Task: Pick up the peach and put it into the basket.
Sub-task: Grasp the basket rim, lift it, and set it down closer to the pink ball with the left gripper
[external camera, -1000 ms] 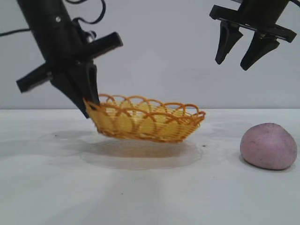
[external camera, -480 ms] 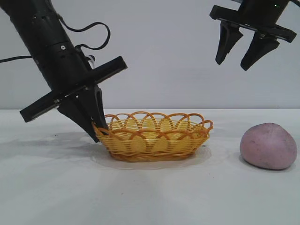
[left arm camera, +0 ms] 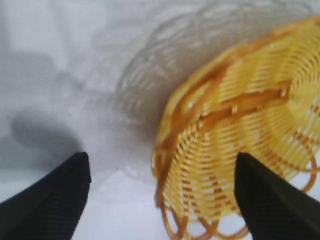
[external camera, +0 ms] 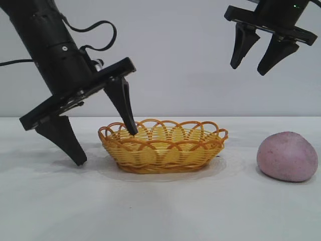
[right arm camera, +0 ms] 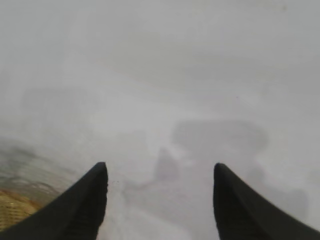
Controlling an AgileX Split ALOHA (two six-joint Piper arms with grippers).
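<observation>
The yellow wicker basket (external camera: pixel 163 148) with an orange looped rim rests flat on the white table, near the centre. My left gripper (external camera: pixel 106 147) is open and straddles the basket's left rim: one finger reaches inside, the other stands outside near the table. In the left wrist view the basket's weave (left arm camera: pixel 235 130) fills the space by the open left gripper (left arm camera: pixel 162 157), with nothing gripped. The pinkish-mauve peach (external camera: pixel 287 156) lies on the table at the far right. My right gripper (external camera: pixel 248 69) hangs open high above, up and to the left of the peach, holding nothing.
The white table (external camera: pixel 160 211) runs out in front of the basket and the peach. Bare table (right arm camera: pixel 165 75) lies below the open right gripper (right arm camera: pixel 160 166), and a corner of the basket (right arm camera: pixel 12 210) shows at that view's edge.
The left gripper held the basket's rim with the basket lifted and tilted, set it down flat slightly to the right, then opened and let go. The right arm and the peach have not moved.
</observation>
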